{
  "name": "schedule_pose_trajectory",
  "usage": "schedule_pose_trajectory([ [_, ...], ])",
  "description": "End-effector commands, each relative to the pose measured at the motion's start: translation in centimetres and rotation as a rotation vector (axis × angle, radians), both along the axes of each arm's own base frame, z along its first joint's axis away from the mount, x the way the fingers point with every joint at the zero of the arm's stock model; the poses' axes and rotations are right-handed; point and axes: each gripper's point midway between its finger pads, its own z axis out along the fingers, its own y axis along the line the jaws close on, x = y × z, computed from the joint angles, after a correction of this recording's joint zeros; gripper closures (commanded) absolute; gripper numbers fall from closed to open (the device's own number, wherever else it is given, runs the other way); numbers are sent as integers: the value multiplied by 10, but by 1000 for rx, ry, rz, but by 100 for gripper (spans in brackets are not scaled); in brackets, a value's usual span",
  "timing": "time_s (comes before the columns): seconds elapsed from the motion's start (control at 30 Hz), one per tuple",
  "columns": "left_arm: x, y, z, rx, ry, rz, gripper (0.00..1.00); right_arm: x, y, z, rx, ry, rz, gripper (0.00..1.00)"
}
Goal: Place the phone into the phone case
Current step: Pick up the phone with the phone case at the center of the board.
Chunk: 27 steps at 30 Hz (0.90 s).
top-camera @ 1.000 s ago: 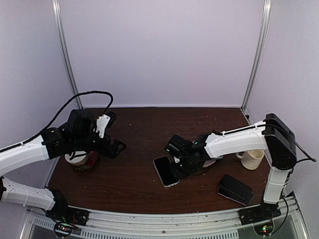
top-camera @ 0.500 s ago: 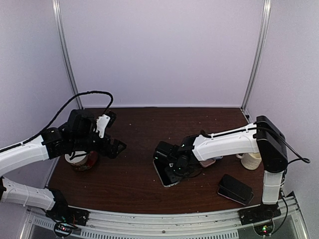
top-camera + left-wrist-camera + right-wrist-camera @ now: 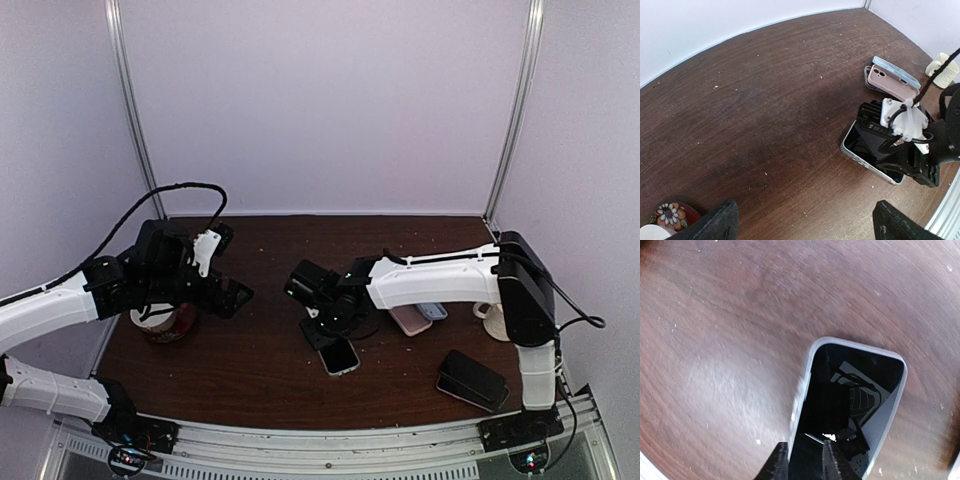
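The phone (image 3: 855,400) lies flat and face up on the brown table (image 3: 260,360), its dark screen framed by its own silver edge. It also shows as the phone (image 3: 340,355) in the top view and the phone (image 3: 865,150) in the left wrist view. My right gripper (image 3: 805,460) points down over its end, jaws a narrow gap apart and straddling the phone's left edge, with nothing pinched. That right gripper (image 3: 322,322) hides the phone's far half from above. My left gripper (image 3: 805,225) hovers wide open and empty to the left, well apart from the phone.
A pink phone-shaped piece (image 3: 410,319) and a light blue case (image 3: 432,311) lie behind the right arm. A black phone or case (image 3: 472,378) sits at the front right. A white mug (image 3: 942,70) stands far right. A floral cup (image 3: 165,322) sits under the left arm.
The right arm has swung left across the phone, and its jaws have parted slightly. The phone stays flat on the table. The left arm has not moved.
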Motion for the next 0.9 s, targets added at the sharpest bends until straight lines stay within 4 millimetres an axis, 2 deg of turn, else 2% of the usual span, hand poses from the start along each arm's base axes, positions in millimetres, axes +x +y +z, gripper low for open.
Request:
schedule_pose_trajectory([
  [0.0, 4, -1, 1, -10, -11, 3, 2, 16, 13, -7, 5, -3, 29, 76],
  [0.23, 4, -1, 1, -10, -13, 3, 3, 13, -3, -45, -48, 83, -13, 87],
  [0.33, 4, -2, 1, -11, -11, 1, 2, 1, -14, -67, -73, 151, -35, 89],
  [0.53, 5, -1, 0, -9, -8, 5, 2, -28, -50, -104, -272, 202, -57, 93],
  [0.67, 6, -1, 0, -11, -6, 5, 2, -33, -72, -112, -343, 199, -73, 93],
  [0.77, 6, -1, 0, -12, -5, 4, 2, -33, -81, -111, -386, 192, -71, 93],
  [0.87, 6, -1, 0, -11, -5, 6, 2, -28, -71, -93, -357, 175, -46, 93],
])
